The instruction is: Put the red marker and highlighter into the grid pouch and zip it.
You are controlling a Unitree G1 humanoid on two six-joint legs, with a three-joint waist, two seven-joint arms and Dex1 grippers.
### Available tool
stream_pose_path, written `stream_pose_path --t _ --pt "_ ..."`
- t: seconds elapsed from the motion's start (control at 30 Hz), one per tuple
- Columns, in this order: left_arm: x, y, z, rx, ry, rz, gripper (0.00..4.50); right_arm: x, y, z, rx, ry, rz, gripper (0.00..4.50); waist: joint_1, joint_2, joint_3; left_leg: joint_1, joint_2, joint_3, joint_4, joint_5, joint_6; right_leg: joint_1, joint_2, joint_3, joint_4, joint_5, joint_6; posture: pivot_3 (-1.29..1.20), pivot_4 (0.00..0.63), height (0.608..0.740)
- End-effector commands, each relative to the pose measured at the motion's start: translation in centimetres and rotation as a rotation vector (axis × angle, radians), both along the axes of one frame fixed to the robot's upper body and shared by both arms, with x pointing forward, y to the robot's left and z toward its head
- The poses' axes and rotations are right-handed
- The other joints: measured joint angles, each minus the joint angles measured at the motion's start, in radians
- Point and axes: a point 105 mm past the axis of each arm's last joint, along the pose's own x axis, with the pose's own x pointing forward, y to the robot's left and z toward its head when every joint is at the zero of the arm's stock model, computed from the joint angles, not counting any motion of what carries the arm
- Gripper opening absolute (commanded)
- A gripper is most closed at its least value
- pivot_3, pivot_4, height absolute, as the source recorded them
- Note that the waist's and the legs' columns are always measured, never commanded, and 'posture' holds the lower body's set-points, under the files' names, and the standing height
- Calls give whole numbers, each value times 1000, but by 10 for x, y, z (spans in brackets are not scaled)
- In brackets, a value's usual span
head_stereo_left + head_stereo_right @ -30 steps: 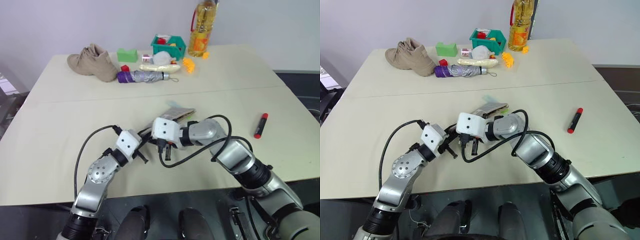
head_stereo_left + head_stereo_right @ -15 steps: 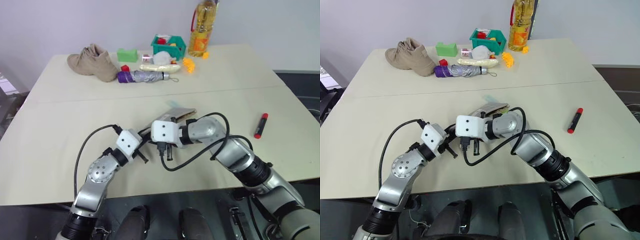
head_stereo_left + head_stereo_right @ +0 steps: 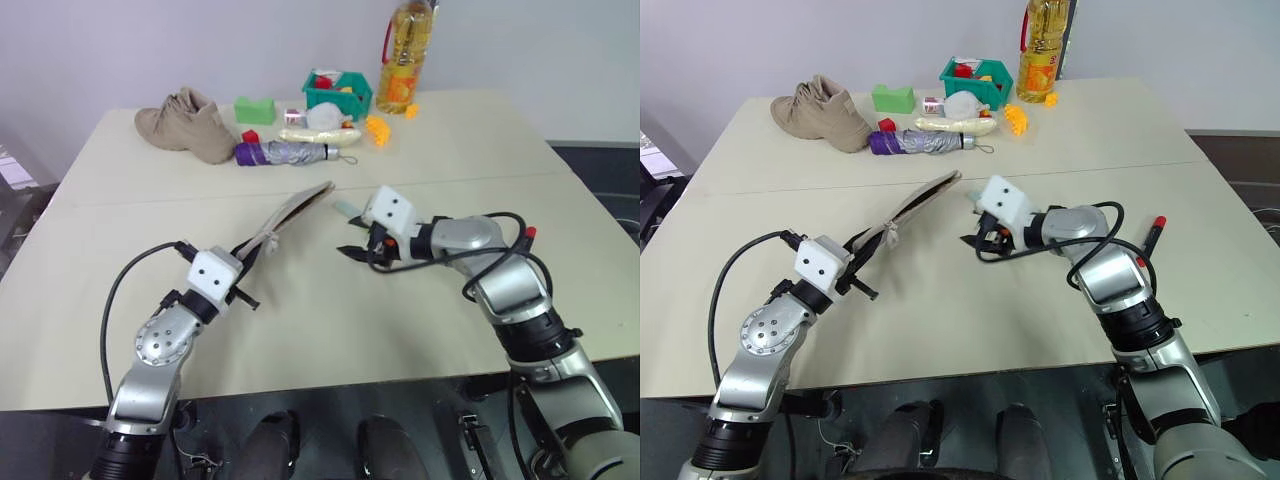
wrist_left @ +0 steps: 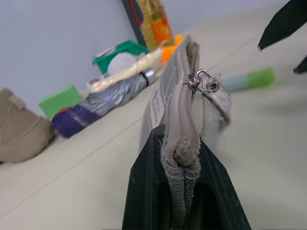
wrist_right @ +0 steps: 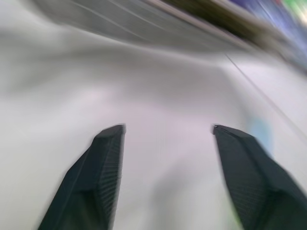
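Observation:
The grid pouch [image 3: 296,211] stands on edge, slanting across the table's middle, and my left gripper [image 4: 180,143] is shut on its near end. Its zipper pull [image 4: 203,81] hangs at the top edge, just beyond the fingers. My right gripper [image 3: 357,250] hovers open and empty to the pouch's right, apart from it. The highlighter [image 3: 346,209], pale teal with a green cap, lies on the table between the pouch's far end and my right gripper. Most of the red marker [image 3: 1157,223] peeks out behind my right forearm.
Along the far edge of the table sit a tan shoe [image 3: 187,122], a green block [image 3: 254,110], a folded purple umbrella [image 3: 290,153], a green basket [image 3: 337,92], a yellow toy [image 3: 376,128] and an oil bottle [image 3: 403,60].
My right gripper let go of the pouch, opened and swung away to the right. My left gripper drew leftward with the pouch's end, and the pouch now stands stretched on edge.

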Motion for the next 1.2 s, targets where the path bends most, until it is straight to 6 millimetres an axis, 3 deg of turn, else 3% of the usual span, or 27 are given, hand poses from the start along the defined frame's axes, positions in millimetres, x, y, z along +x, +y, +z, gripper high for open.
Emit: stream_pose_path --t 0.03,0.33,0.43,0.6,0.63,0.8,0.97,1.07,1.2 --pt "1 1 6 32 -52 -14 0 23 -11 9 52 -40 -142 4409 -1 0 0 0 0 0 0 0 0 0 0 0 0 0 0 0 150 739" --pt "1 -2 2 15 -52 -15 0 52 -21 -15 213 111 -338 4409 -2 0 0 0 0 1 -1 0 0 -1 0 0 0 0 0 0 150 739" --pt "0 -2 2 3 -53 -8 0 52 -20 -17 210 112 -324 3584 -1 0 0 0 0 1 -1 0 0 -1 0 0 0 0 0 0 150 739" --pt "-1 -3 2 -10 -53 -4 0 49 -18 -13 193 84 -293 1028 -3 0 0 0 0 1 -1 0 0 -1 0 0 0 0 0 0 150 739" --pt "-1 -3 2 -14 -53 -3 0 48 -19 -12 174 65 -287 859 -3 0 0 0 0 1 -1 0 0 -1 0 0 0 0 0 0 150 739" --pt "3 -5 6 -39 -61 -6 0 30 -30 13 92 -28 -211 878 1 0 0 -1 0 1 0 0 0 -1 0 0 0 0 0 0 150 739" --pt "6 -12 8 -53 -63 -36 0 -5 -43 38 71 -32 -122 878 1 0 0 -1 0 0 0 0 0 -1 0 0 0 0 0 0 150 739" --pt "8 -18 9 -58 -62 -64 0 -28 -34 52 101 -12 -31 878 -3 0 0 -1 0 0 0 0 0 -1 0 0 0 0 0 0 150 739" --pt "8 -24 9 -61 -62 -90 0 -33 -27 56 103 -14 -25 878 -2 0 0 -1 1 0 0 0 0 0 0 0 0 0 0 0 150 739"
